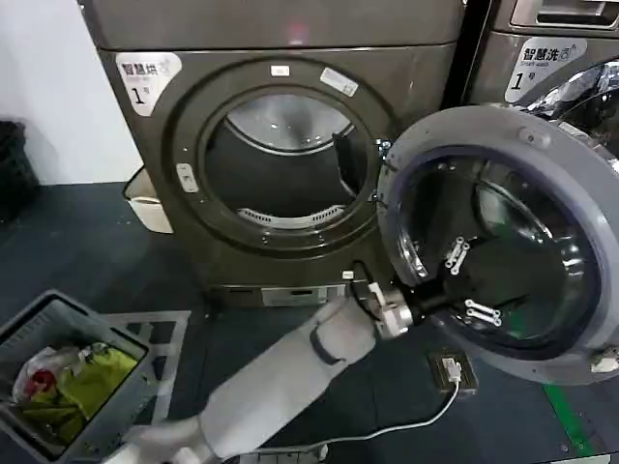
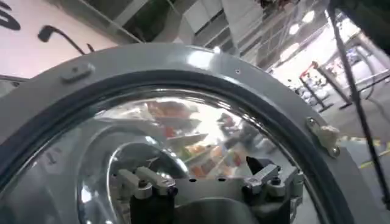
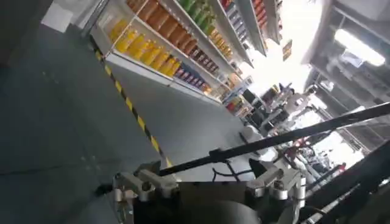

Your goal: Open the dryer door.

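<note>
Dryer [image 1: 280, 126] standing on dark floor [image 1: 87, 251], drum wide open; door [image 1: 503, 232] swung out to the right, glass inner face toward the head camera. Left gripper [image 1: 462, 282] reaching up from low in front of dryer, fingers [image 1: 455, 254] spread apart against the door's glass, clasping nothing. Up close, door rim [image 2: 183, 61] and bulging glass [image 2: 183, 140] just beyond the same parted fingers [image 2: 146, 181]. Second machine [image 1: 551, 58] behind the door. Basket [image 1: 68, 377] of clothes left of dryer, white cable [image 1: 387, 430] trailing below the door. Right gripper [image 3: 210, 185] elsewhere, fingers [image 3: 137, 182] parted and empty, facing a grey aisle with yellow-black tape [image 3: 134, 112] and stocked shelves [image 3: 177, 42].
</note>
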